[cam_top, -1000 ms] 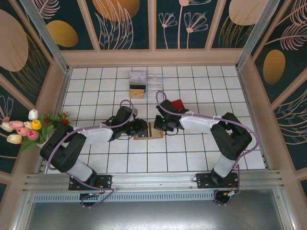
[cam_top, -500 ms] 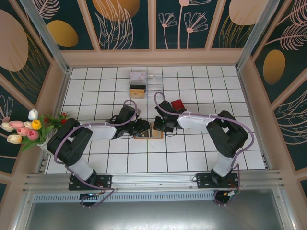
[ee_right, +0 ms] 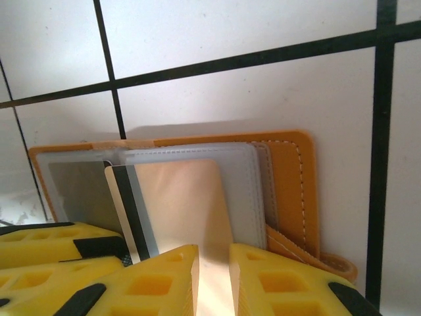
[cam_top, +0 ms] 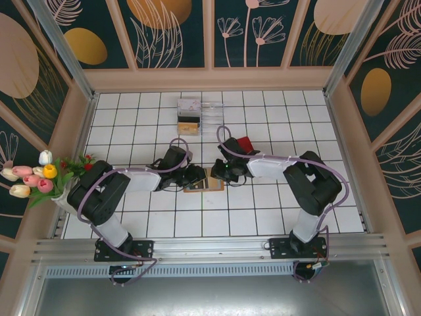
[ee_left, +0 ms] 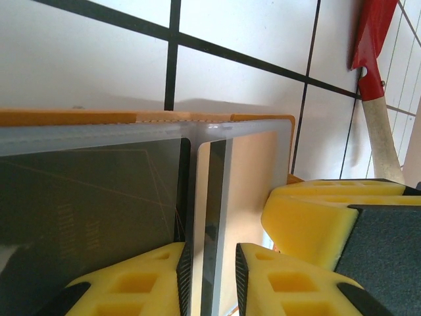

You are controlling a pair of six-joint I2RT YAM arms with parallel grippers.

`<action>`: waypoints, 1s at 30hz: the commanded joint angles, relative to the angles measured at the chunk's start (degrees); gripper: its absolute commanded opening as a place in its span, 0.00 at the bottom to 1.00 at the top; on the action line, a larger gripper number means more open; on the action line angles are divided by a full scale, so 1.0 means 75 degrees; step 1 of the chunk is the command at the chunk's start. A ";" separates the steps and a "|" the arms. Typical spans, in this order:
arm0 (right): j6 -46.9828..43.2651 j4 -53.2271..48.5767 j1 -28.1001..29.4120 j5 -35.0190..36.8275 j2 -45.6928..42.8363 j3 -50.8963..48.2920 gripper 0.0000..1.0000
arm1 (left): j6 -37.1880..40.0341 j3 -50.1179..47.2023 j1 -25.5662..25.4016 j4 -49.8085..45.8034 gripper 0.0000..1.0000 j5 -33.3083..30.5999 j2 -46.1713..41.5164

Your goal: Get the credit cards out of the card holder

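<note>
Closing on a thin flap of the card holder (ee_left: 66, 117) with the left gripper (ee_left: 210, 276), jaws not yet tight on each side of it. Straddling the edge of one of the credit cards (ee_right: 184, 204) with the right gripper, jaws nearly together with a thin gap. Hard to tell if really gripping that card or just touching it. Sticking partway out of a clear pocket, pale with a dark stripe down one side. Lying open and flat in the middle of the table (cam_top: 276, 112), right between both grippers.

Under it all, white tiles with black lines. Around the table, wooden frames and dark walls (cam_top: 171, 33) with gold leaves and flowers painted on.

At the back of the table, well apart from the card holder, a clear plastic box (cam_top: 197, 112). Just behind the right arm, a red spatula (cam_top: 245, 143) with a wooden handle, near the card holder but not touching. Off to the left, past the tiles, a bunch of tulips (cam_top: 33, 178). From above, hiding most of the card holder, both black arms.
</note>
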 commanded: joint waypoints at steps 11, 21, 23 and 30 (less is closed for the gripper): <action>0.0242 0.0038 -0.0215 -0.0308 0.0025 -0.0456 0.22 | 0.0028 -0.0001 -0.0051 0.0166 0.27 0.0141 0.0466; 0.0304 0.0082 -0.0291 -0.0368 0.0049 -0.0611 0.22 | 0.0098 -0.0048 -0.0043 0.0176 0.21 0.0100 0.0293; 0.0285 0.0047 -0.0292 -0.0315 0.0052 -0.0611 0.22 | 0.0196 -0.0092 -0.0044 0.0146 0.20 0.0080 0.0266; 0.0259 -0.0035 -0.0303 -0.0273 0.0125 -0.0585 0.22 | 0.0509 -0.0341 -0.0019 0.0352 0.14 0.0221 -0.0230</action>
